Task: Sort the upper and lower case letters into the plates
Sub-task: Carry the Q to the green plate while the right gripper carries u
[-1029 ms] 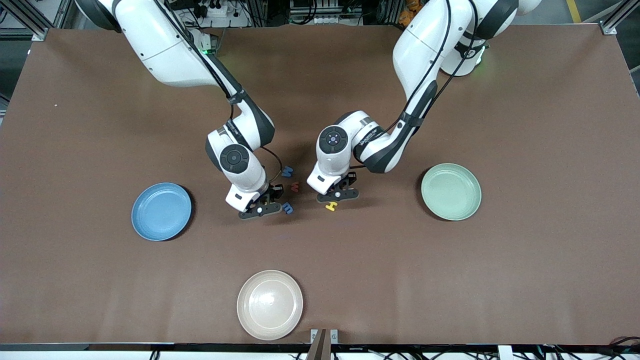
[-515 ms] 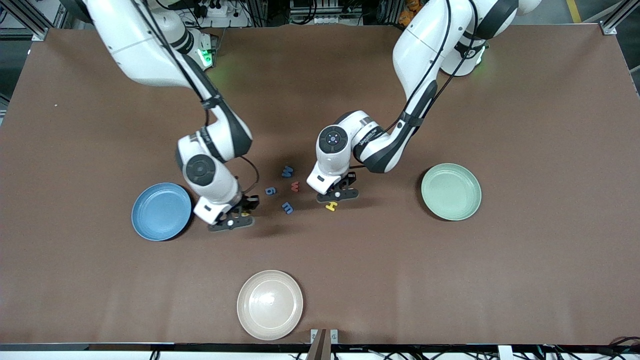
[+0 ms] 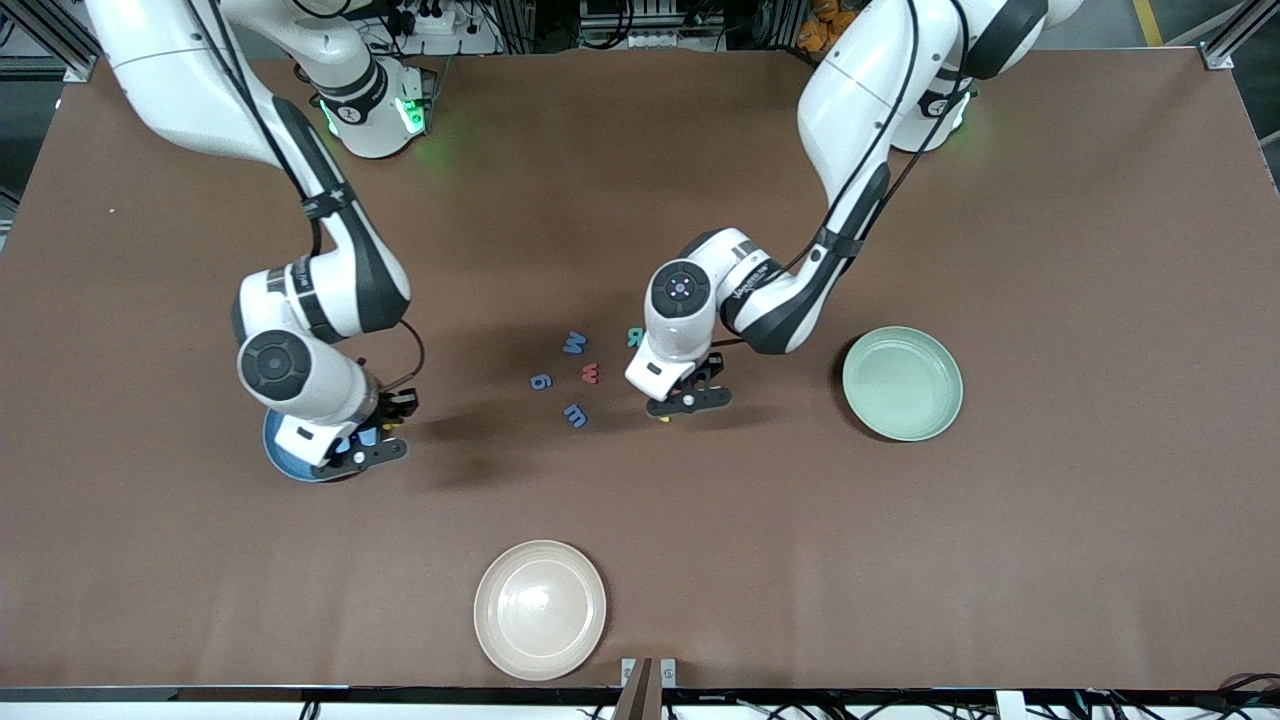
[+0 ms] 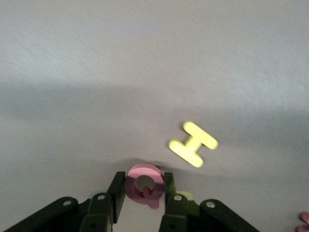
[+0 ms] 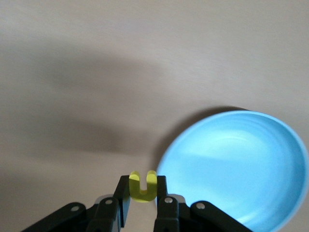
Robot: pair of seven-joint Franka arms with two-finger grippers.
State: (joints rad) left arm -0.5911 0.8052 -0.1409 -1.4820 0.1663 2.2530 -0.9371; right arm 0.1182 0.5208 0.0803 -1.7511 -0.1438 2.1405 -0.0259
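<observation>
Both arms are glossy white with black joint bands and thin black cables along the links. Each black claw [image 3: 363,455] [image 3: 690,402] carries silver screws just above its fingers.

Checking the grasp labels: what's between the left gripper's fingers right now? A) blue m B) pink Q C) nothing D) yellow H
B: the left wrist view shows the left gripper shut on the pink Q, clamped between its fingers, while the yellow H lies loose on the table just past it.
</observation>
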